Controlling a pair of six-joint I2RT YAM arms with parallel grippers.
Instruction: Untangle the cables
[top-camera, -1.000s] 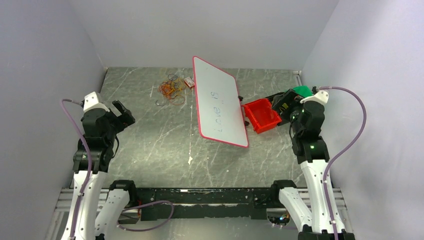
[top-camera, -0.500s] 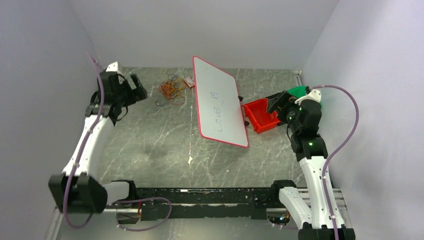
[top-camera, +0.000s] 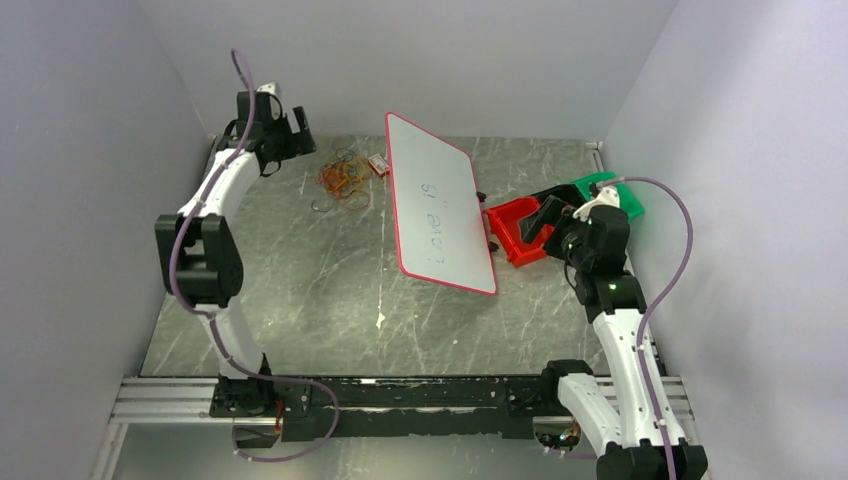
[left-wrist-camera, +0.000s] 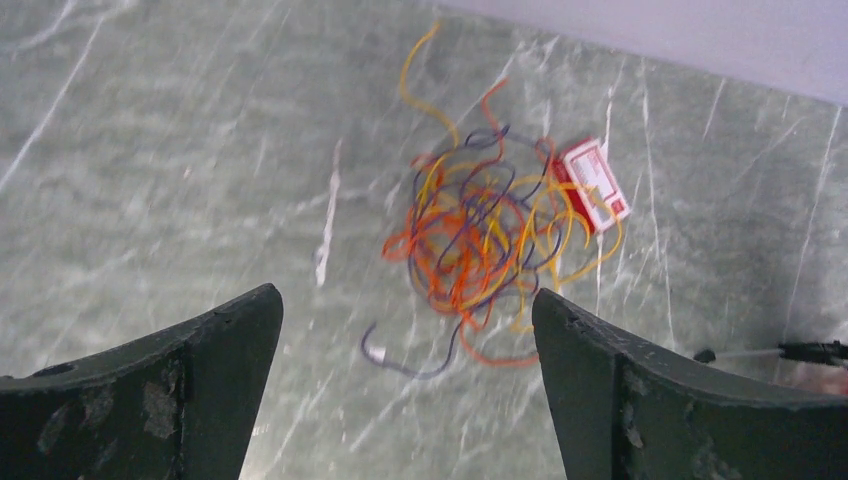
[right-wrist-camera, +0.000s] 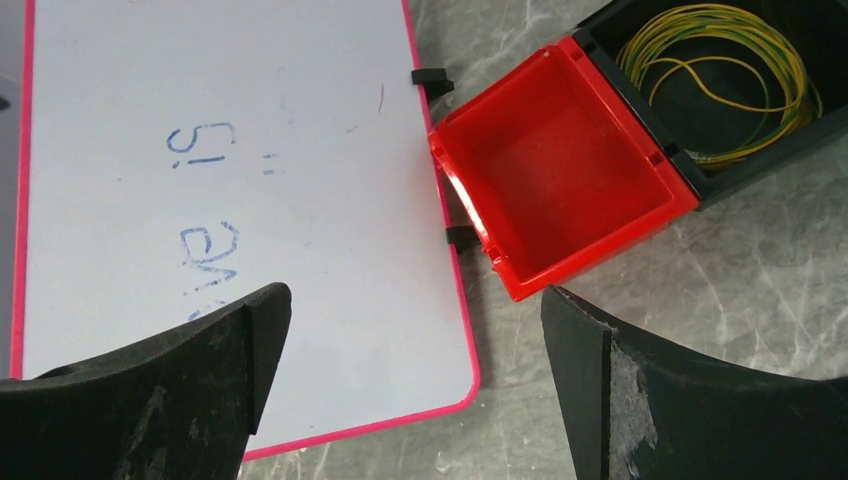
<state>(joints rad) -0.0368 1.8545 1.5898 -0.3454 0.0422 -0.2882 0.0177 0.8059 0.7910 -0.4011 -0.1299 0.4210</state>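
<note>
One cable bunch (left-wrist-camera: 480, 250), far-left on table (top-camera: 300, 300), left of whiteboard (top-camera: 440, 215). Light, thin, floppy, prob. snags easy; take a stray outer loop. L gripper (left-wrist-camera: 405, 300) near it, jaws wide, empty; R gripper (right-wrist-camera: 415, 300) same.

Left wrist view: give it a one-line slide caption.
Open left claw poised above tangled orange, yellow and dark cables beside a small red-and-white box.

Soft, even overhead light; faint shadows; left wrist view slightly motion-blurred.

Cables (left-wrist-camera: 480, 250) slightly blurred, whiteboard (right-wrist-camera: 200, 150) cropped at top, black bin (right-wrist-camera: 770, 165) cut off.
</note>
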